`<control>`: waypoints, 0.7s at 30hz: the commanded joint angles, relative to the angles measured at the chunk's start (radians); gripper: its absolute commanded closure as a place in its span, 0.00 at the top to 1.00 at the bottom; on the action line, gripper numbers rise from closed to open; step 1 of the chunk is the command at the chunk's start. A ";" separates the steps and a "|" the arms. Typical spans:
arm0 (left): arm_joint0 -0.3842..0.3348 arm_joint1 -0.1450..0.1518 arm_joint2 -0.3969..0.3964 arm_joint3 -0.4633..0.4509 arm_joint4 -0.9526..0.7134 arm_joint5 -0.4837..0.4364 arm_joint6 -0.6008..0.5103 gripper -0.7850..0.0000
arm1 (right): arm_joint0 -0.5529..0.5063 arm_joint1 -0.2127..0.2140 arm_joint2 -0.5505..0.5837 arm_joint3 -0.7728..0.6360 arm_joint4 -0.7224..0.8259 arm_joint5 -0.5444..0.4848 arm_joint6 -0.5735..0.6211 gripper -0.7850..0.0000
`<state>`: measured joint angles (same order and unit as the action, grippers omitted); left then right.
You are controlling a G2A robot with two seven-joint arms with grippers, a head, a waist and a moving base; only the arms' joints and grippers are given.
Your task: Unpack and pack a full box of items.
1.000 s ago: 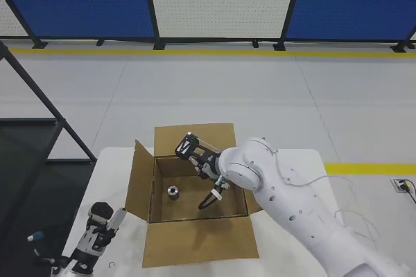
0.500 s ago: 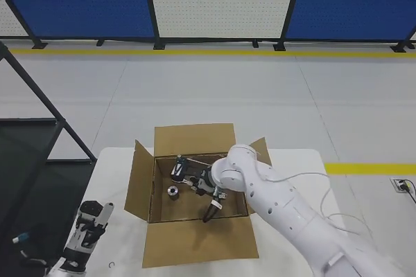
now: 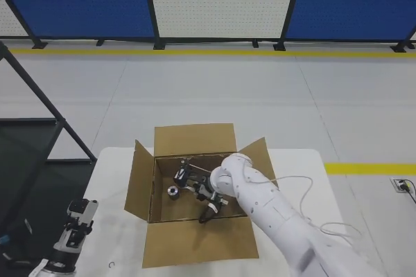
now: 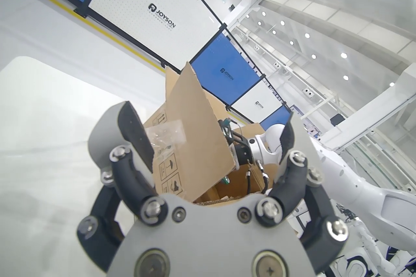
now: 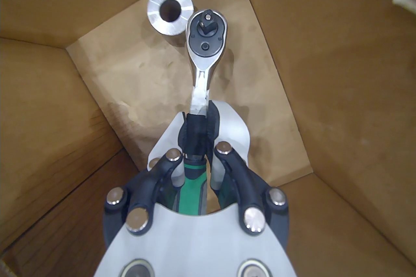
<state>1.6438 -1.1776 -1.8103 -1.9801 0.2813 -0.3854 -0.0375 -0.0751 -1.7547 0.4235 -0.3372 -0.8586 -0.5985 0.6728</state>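
An open cardboard box (image 3: 168,140) stands on the white table (image 3: 298,180). My right gripper (image 3: 187,179) is down inside it, shut on a ratchet wrench (image 5: 205,41) by its green and black handle. The wrench head hangs just above the box floor, right beside a short metal cylinder with a bore (image 5: 169,13), also visible on the box floor (image 3: 172,191). My left gripper (image 3: 78,209) sits at the table's near left edge, away from the box, open with nothing between its fingers (image 4: 135,132). From there the box's side flap (image 4: 195,129) is in sight.
All box flaps are folded outward; the front flap (image 3: 197,242) sticks out above the table. Clear packing tape shows on the box's left side. A dark rack (image 3: 21,173) stands left of the table. Bare tabletop lies right of the box.
The right gripper has gone down from the box's back rim into the box, carrying the wrench. The left gripper has drifted left toward the table's edge.
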 commanded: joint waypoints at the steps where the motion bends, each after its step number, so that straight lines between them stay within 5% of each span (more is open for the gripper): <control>1: 0.000 0.000 -0.002 0.001 -0.001 -0.001 -0.003 1.00 | -0.002 -0.015 0.005 0.028 0.019 0.035 0.007 0.00; 14: -0.012 -0.003 -0.001 0.007 0.003 -0.006 -0.026 1.00 | 0.005 -0.068 0.024 0.127 0.055 0.083 0.032 0.00; 17: -0.012 -0.003 0.000 0.007 0.005 -0.008 -0.028 1.00 | 0.007 -0.073 0.026 0.138 0.053 0.082 0.034 0.18; 21: -0.007 -0.005 -0.002 0.007 0.003 -0.013 -0.026 1.00 | 0.010 -0.078 0.029 0.150 0.050 0.080 0.035 0.24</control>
<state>1.6352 -1.1819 -1.8117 -1.9732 0.2850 -0.3972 -0.0650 -0.0659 -1.8321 0.4520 -0.1900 -0.8078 -0.5181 0.7081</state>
